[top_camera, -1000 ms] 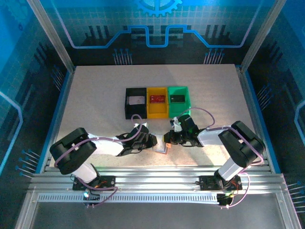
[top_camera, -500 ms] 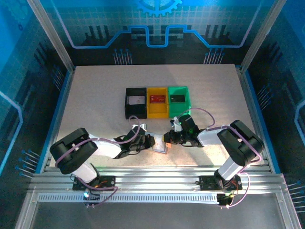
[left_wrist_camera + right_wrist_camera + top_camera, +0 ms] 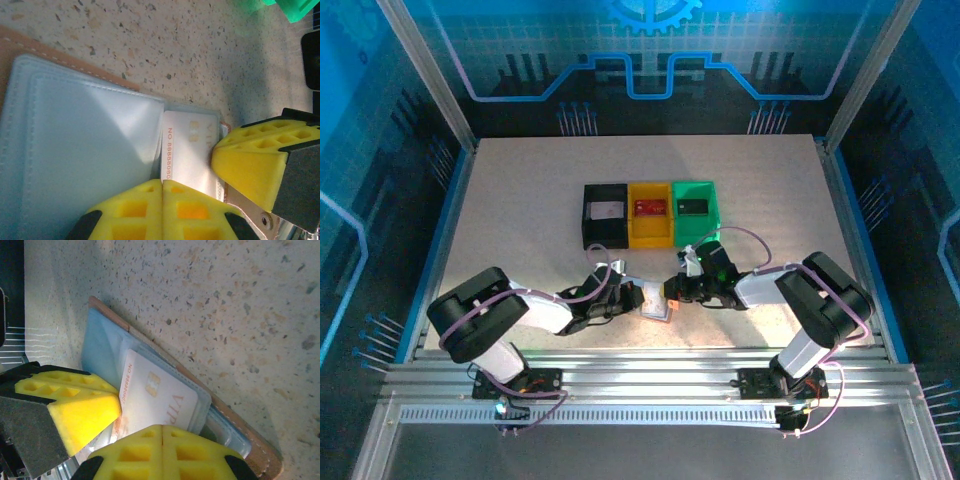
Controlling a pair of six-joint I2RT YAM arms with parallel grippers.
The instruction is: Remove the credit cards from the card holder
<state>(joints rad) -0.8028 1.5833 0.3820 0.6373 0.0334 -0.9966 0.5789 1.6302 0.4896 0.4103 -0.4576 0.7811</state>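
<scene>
Card holder point(image 3: 75, 150): pinkish-tan bifold, lying open and flat on the table, pale grey pockets facing up.
Whitish card point(image 3: 187, 150): in a pocket at one end of the card holder, far end tucked under the pocket's edge, most of the face bare, a printed number along one long side.
Left gripper point(image 3: 162, 186): at the left side of the card holder, yellow fingers pressed together with no gap, tips right at the whitish card's edge; cannot tell whether the card is pinched.
Right gripper point(image 3: 162, 432): at the right side of the card holder, facing the left gripper, fingers closed tight against each other, tips over the card holder's edge just beside the whitish card; nothing seen between them.
Table point(image 3: 520, 200): pale speckled surface under the card holder.
Yellow bin point(image 3: 651, 233): near the card holder, straight beyond it; red card point(image 3: 650, 207) lying inside.
Black bin point(image 3: 588, 225): beyond the card holder and to its left, touching the yellow bin; whitish-grey card point(image 3: 607, 210) inside.
Green bin point(image 3: 712, 215): beyond the card holder and to its right, touching the yellow bin; black card point(image 3: 692, 207) inside.
</scene>
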